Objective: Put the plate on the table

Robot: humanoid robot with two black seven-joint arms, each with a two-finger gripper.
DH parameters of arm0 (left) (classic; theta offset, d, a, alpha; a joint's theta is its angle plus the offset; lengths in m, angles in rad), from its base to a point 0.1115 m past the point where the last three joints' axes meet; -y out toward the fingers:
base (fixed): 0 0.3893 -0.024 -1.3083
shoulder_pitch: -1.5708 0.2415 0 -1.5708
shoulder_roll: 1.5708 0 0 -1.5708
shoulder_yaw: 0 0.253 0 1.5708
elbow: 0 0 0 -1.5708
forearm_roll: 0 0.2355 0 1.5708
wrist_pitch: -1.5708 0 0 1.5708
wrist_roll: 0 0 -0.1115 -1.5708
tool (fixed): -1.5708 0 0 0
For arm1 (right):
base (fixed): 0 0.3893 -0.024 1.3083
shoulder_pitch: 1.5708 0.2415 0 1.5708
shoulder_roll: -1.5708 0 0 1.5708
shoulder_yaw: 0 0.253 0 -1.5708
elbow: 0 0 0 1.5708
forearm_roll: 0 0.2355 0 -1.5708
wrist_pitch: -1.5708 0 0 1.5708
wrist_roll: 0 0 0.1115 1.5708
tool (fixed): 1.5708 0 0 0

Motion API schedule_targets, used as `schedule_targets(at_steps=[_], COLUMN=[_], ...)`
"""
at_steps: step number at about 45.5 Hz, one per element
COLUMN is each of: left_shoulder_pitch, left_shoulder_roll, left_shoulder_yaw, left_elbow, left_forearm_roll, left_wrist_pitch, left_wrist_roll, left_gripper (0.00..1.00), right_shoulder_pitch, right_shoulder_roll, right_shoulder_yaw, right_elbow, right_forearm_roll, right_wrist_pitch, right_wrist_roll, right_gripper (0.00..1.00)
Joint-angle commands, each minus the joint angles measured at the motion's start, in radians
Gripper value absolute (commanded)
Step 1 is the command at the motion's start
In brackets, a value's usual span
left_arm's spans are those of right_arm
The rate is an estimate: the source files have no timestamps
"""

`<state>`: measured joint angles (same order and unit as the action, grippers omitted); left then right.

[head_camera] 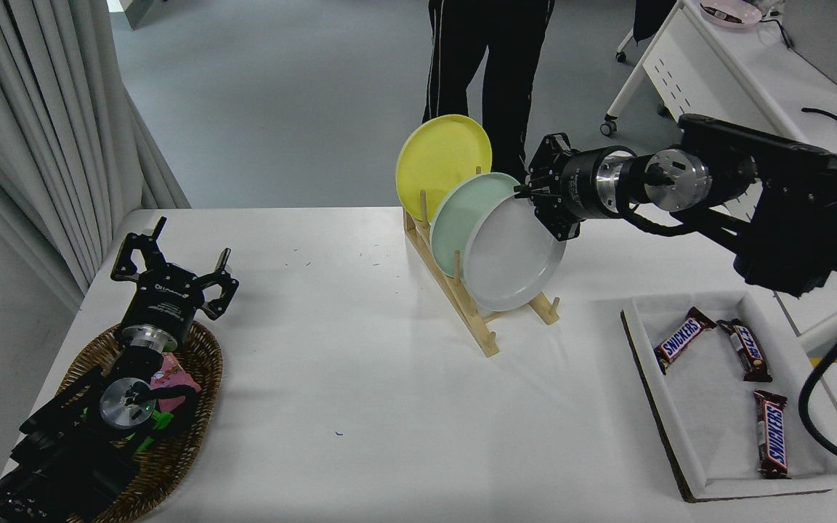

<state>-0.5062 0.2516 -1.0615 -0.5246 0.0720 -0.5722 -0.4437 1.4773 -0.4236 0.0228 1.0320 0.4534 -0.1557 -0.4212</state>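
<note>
The pale grey-white plate (511, 254) hangs upright above the wooden rack (478, 318), lifted clear of its front slot. My right gripper (535, 197) is shut on the plate's upper right rim. The plate partly covers the mint green plate (462, 211), which stands in the rack behind it, with the yellow plate (442, 161) at the back. The white table (360, 378) lies below. My left gripper (171, 270) is open and parked at the lower left above a wicker basket (193, 428).
A white tray (709, 407) with three chocolate bars lies at the right. A person in dark trousers (487, 65) stands behind the rack. A white desk (745, 94) with a slotted side stands at the upper right.
</note>
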Motion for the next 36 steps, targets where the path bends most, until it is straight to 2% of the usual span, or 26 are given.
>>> schedule_targets(at_steps=[1, 9, 25, 36], left_shoulder_pitch=[0.0, 0.0, 0.0, 0.0], left_shoulder_roll=[0.0, 0.0, 0.0, 0.0], left_shoulder_yaw=[0.0, 0.0, 0.0, 0.0], left_elbow=[0.0, 0.0, 0.0, 0.0], left_forearm_roll=[0.0, 0.0, 0.0, 0.0], left_wrist_pitch=[0.0, 0.0, 0.0, 0.002], left_wrist_roll=[0.0, 0.0, -0.001, 0.0], left_gripper=[1.0, 1.0, 1.0, 1.0], right_shoulder_pitch=[0.054, 0.064, 0.077, -0.05], right_shoulder_roll=[-0.041, -0.05, -0.06, 0.02], right_shoulder_yaw=[0.092, 0.209, 0.239, 0.266], right_elbow=[0.118, 0.16, 0.203, 0.215], right_forearm_roll=[0.145, 0.195, 0.324, 0.361], right_wrist_pitch=[-0.077, -0.171, -0.291, -0.373], right_wrist_roll=[-0.018, -0.025, -0.033, -0.033], right_gripper=[0.0, 0.0, 0.0, 0.0])
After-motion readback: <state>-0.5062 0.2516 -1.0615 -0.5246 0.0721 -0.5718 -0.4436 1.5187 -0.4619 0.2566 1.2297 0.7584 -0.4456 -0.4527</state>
